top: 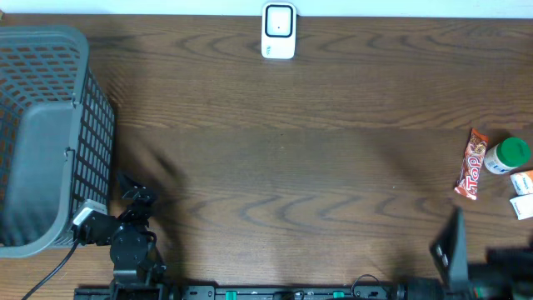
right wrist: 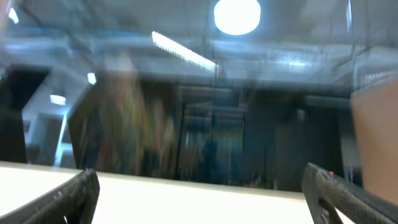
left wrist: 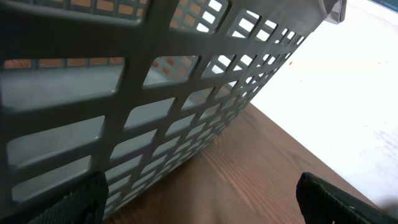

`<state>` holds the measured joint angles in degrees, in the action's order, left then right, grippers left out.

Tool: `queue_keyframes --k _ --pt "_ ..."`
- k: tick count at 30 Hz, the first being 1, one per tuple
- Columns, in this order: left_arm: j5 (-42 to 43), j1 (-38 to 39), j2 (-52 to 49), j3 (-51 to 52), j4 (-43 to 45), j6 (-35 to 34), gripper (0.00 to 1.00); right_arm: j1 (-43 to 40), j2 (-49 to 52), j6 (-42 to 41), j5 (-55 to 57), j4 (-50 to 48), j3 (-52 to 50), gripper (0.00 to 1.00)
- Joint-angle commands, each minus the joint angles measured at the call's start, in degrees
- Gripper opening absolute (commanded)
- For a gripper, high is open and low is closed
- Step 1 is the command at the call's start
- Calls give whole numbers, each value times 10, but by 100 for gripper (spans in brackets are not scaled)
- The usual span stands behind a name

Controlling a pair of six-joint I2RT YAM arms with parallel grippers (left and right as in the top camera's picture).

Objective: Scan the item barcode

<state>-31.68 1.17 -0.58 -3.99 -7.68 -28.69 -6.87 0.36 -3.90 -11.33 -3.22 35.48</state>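
A white barcode scanner (top: 278,32) stands at the table's far edge, in the middle. At the right edge lie an orange candy bar (top: 473,163), a green-lidded bottle (top: 508,155) and two small boxes (top: 523,193). My left gripper (top: 132,193) is at the front left beside the basket, open and holding nothing; in the left wrist view my left gripper (left wrist: 199,208) has the basket's wall and bare wood in view between its fingers. My right gripper (top: 450,243) is at the front right, short of the items. In the right wrist view my right gripper (right wrist: 202,199) is open and empty, and it faces the room.
A large grey mesh basket (top: 83,125) fills the left side of the table, and its wall (left wrist: 155,93) looms close in front of the left wrist camera. A cable (top: 50,271) runs by the basket's front corner.
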Motion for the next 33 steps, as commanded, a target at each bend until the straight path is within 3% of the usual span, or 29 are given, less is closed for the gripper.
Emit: queue_keyframes --k 1,11,20,33 --pt "-9 -2 3 10 -13 1 97 9 0 -48 -1 -61 -96 99" --pt "-9 -2 3 10 -13 1 97 9 0 -101 13 -268 -354 99" --pt "-9 -2 3 10 -13 1 97 10 -1 -106 44 -97 -352 99" --pt "-9 -2 3 10 -13 1 97 10 -1 -114 74 74 -352 99"
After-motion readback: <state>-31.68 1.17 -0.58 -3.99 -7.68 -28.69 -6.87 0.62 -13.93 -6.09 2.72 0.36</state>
